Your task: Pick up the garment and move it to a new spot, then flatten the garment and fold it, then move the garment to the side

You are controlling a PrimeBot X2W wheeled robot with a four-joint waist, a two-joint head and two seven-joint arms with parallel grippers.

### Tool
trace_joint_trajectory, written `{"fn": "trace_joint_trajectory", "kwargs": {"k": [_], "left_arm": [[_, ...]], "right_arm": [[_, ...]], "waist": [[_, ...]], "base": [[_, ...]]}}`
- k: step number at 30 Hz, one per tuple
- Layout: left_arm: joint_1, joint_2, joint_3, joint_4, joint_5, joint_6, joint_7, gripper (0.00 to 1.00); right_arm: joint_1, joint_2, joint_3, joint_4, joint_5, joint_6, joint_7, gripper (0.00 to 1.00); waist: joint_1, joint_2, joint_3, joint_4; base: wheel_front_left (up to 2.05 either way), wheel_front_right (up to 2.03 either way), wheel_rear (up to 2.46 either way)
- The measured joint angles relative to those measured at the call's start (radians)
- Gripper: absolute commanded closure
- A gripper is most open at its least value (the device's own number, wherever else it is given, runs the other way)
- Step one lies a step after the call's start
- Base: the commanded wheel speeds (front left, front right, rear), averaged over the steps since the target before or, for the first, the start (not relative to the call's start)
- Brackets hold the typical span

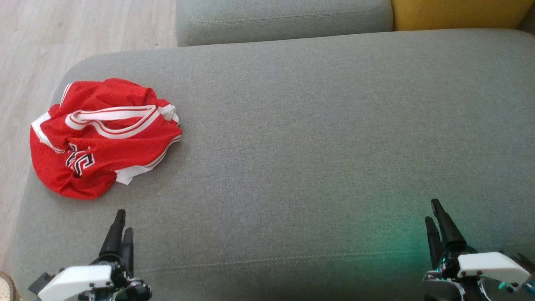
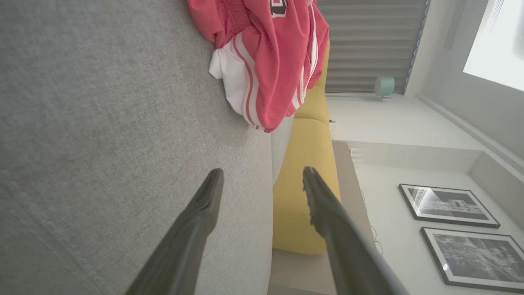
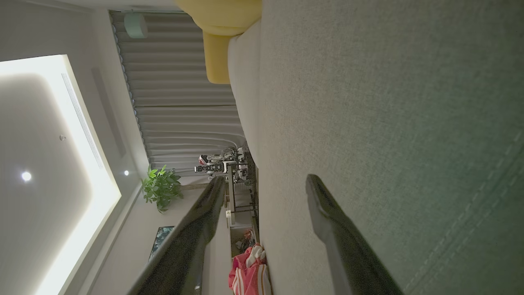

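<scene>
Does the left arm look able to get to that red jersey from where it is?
Probably yes: the left gripper is open, and only bare grey cushion lies between it and the crumpled red jersey just ahead.

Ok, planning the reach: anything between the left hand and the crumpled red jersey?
No. In the head view the stretch between the left hand and the crumpled red-and-white jersey is bare grey fabric cushion; the left wrist view agrees.

Home living room.
Grey sofa (image 1: 313, 125), yellow cushion (image 1: 455, 12), wooden floor (image 1: 62, 33), pleated curtains (image 3: 180, 82), framed pictures (image 2: 448, 205) on the wall, potted plant (image 3: 161, 188).
</scene>
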Motion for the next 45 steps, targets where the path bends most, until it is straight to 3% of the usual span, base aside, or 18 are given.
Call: {"fn": "trace_joint_trajectory", "kwargs": {"k": [19,45], "left_arm": [[0.0,0.001,-0.047,-0.097,0.322,0.024,-0.056,0.0],[-0.001,0.009,-0.165,-0.196,0.7,0.112,-0.125,0.0]], "right_arm": [[0.0,0.0,0.038,-0.061,-0.33,0.0,-0.053,0.0],[-0.004,-0.001,0.132,-0.131,-0.7,0.0,-0.128,0.0]], "waist": [[0.0,0.0,0.002,-0.003],[0.0,0.0,-0.002,-0.009]], "base": [[0.0,0.0,0.0],[0.0,0.0,0.0]]}}
